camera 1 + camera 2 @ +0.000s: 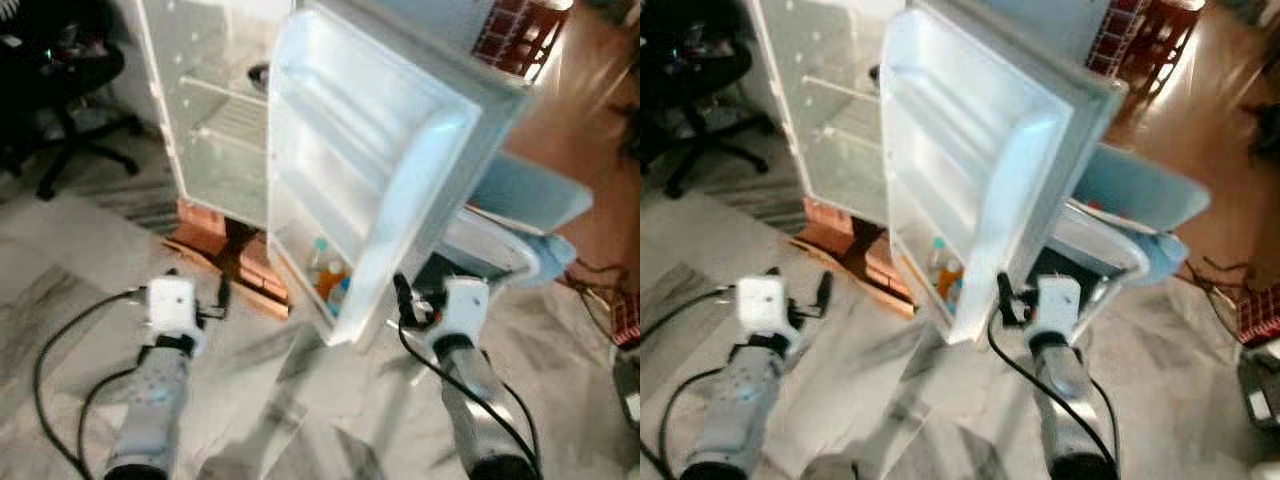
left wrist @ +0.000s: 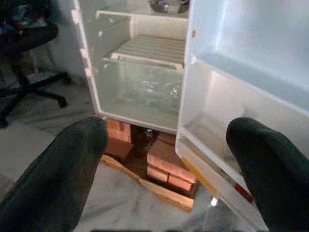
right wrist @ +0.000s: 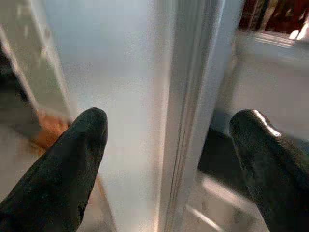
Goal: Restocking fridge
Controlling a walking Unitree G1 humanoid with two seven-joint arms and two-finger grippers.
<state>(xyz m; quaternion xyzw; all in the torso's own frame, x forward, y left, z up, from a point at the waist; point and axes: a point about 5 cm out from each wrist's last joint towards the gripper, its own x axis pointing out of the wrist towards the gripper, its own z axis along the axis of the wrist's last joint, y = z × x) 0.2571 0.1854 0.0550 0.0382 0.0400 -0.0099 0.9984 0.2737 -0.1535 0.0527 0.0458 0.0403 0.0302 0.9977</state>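
The fridge [image 1: 215, 130] was seen in the upper middle of the head views, raised on bricks [image 1: 215, 235], with its door [image 1: 380, 150] swung wide toward the camera. A few bottles [image 1: 330, 280] were lodged in the lowest door shelf, near the centre of the frame; a wire rack [image 2: 149, 50] and a clear drawer [image 2: 145, 89] were visible in the cabinet, and a metal bowl [image 2: 166, 6] was seen on the shelf above.

The right gripper [image 1: 402, 292] was held at lower right of centre, just beside the free edge of the door, with its fingers [image 3: 77, 159] spread apart and nothing between them; in the right wrist view that edge [image 3: 186, 116] was framed between the two fingers. The left gripper [image 2: 166, 159] was kept at lower left, apart from the fridge, likewise spread and empty, and aimed at the cabinet's lower opening.

Several risks could be judged from this. Because the door edge lay so close to the right gripper, a forward push could be expected to knock the door and rattle or tip the bottles. The fridge's footing on loose bricks looked unsteady, so a hard shove could shift it. Cables [image 1: 60, 350] trailing from both arms across the marble floor [image 1: 300, 400] might be snagged. With both grippers empty, nothing was yet in hand for restocking.
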